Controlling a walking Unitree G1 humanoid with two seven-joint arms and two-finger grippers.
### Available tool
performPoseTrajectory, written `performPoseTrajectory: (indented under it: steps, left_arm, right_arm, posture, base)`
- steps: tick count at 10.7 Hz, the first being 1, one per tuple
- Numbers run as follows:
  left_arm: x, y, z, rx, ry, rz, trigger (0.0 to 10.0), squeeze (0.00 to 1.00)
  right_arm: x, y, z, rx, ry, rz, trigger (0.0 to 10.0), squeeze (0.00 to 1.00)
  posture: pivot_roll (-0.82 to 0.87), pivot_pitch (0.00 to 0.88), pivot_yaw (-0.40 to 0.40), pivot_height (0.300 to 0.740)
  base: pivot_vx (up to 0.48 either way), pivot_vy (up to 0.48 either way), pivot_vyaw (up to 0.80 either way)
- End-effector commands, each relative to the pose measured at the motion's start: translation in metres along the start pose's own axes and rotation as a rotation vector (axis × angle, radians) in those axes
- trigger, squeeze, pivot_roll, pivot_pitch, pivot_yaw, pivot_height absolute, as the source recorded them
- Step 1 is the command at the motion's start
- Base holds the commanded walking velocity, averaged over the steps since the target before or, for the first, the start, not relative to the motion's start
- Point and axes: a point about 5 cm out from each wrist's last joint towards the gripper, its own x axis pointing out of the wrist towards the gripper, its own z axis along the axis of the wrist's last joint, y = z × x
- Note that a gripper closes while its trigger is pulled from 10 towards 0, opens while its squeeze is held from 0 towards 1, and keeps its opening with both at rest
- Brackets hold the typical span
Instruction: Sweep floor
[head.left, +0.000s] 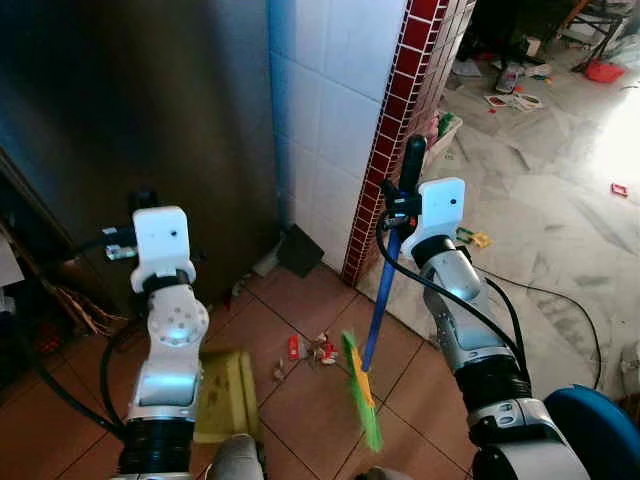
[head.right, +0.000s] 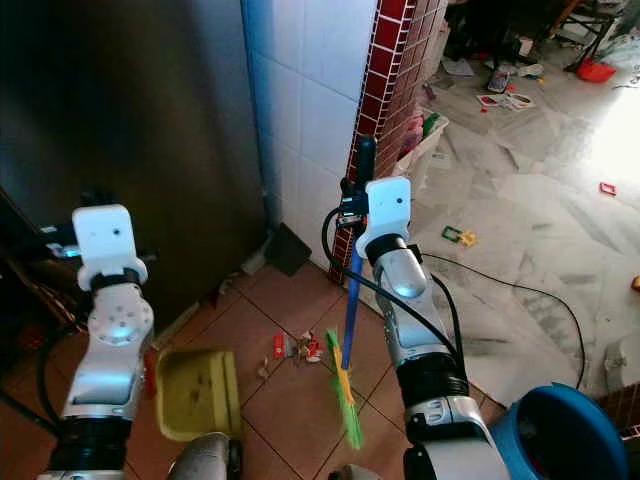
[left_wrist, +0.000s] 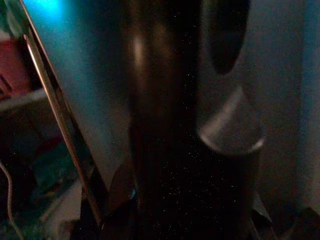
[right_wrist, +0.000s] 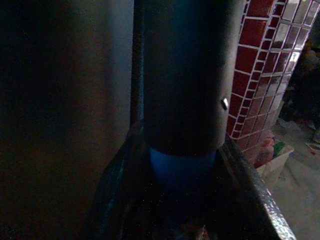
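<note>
Blue plastic runs down from the right jaws (head.left: 398, 205), which are clamped on the broom (head.left: 383, 300) just where its black grip meets the blue shaft; the right wrist view shows that black sleeve and the blue below it seated tight between the fingers. The broom's long axis stands nearly upright, tilted a little, with the black grip end poking up above the jaws and the green and yellow bristle head (head.left: 362, 390) down on the floor, below the jaws and nearer the robot. The head lies as a narrow strip running toward the robot.

The left jaws (head.left: 135, 215) are raised at about the same height, well apart from the right ones, in front of a dark metal fridge door (head.left: 130, 110). They grip a dark upright handle, seen close in the left wrist view; whether they are fully closed on it I cannot tell. Below them a yellow dustpan (head.right: 195, 392) rests on the floor.

Between the dustpan and the bristle head lies a small cluster of litter (head.left: 312, 350), red and white scraps, just beside the bristles. The floor (head.left: 300, 300) here is terracotta tile; beyond the right jaws a white tiled wall (head.left: 330, 100) ends in a red mosaic edge (head.left: 385, 130), and past it pale marble flooring (head.left: 540, 190) is strewn with more scraps and a black cable (head.left: 560, 295).
</note>
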Motion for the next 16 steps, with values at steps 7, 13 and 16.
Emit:
performPoseTrajectory:
  steps: [7,13,16]
  left_arm:
    - [0.008,0.007,-0.013,-0.100,0.083,0.099,10.0,0.00]
    - [0.016,-0.004,-0.005,-0.162,-0.018,0.074,10.0,0.00]
    - [0.018,-0.003,0.000,-0.169,-0.041,0.076,10.0,0.00]
  right_arm:
    - [0.000,-0.006,0.021,-0.069,-0.112,-0.002,10.0,0.00]
    - [-0.004,-0.013,0.036,-0.147,-0.178,-0.010,10.0,0.00]
    - [-0.005,-0.009,0.036,-0.157,-0.178,0.009,10.0,0.00]
  posture:
    - [0.01,0.055,-0.058,0.740]
    - [-0.01,0.081,-0.068,0.740]
    - [-0.01,0.083,-0.072,0.740]
  base:
    - [0.000,0.000,0.69]
    - [0.041,0.000,0.00]
    - [0.350,0.000,0.00]
